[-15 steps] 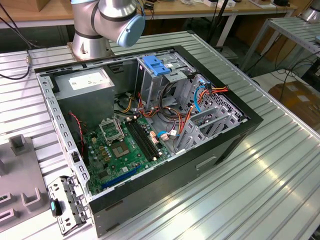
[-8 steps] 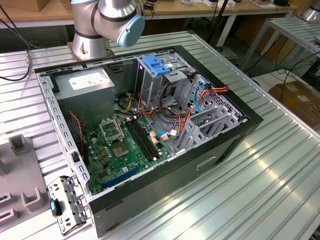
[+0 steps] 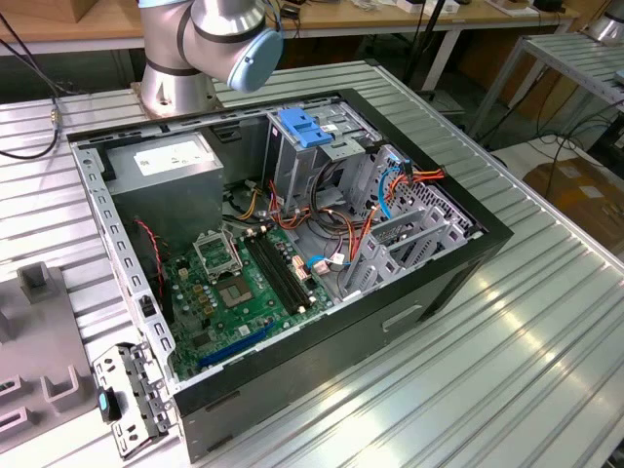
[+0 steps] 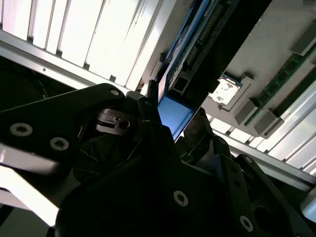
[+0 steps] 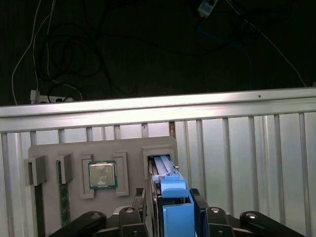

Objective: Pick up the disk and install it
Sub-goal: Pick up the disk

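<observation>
2 black fingers [image 5: 198, 201] straddle flat blue-ended disk [image 5: 175, 200].

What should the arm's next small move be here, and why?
Probably a short straight lift of the disk out of its slot, once the grip is sure. The claw sits at the disk's blue end, and the disk stands in the grey holder beside the processor chip; I cannot tell if the claw has clamped.
</observation>
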`<state>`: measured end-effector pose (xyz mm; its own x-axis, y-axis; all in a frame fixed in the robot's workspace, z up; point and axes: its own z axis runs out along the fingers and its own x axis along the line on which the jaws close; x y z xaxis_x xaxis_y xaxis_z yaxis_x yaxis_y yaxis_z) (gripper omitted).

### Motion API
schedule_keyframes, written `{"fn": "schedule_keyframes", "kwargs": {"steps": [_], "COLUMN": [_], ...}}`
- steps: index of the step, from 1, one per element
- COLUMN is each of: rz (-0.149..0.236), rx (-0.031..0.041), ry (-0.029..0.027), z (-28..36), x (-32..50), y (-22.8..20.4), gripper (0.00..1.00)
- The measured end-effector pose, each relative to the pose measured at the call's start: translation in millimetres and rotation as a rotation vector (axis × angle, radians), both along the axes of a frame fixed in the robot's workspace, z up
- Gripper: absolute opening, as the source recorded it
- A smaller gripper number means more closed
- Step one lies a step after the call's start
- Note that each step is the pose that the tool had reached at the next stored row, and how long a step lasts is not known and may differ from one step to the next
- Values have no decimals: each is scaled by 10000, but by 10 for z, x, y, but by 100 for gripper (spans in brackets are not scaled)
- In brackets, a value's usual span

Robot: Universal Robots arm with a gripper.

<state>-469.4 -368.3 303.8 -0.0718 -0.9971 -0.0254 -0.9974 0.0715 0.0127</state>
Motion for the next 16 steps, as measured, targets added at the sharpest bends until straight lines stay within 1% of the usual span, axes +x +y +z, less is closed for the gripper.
{"fn": "schedule_keyframes", "kwargs": {"steps": [5, 12, 16], "rz": [-1, 0, -1], "rx": [1, -1, -1], "ry": [-1, 2, 2], "z": [-27, -87, -97], "x": [0, -1, -2], "y": [31, 32, 32], "gripper": [48, 48, 48]}}
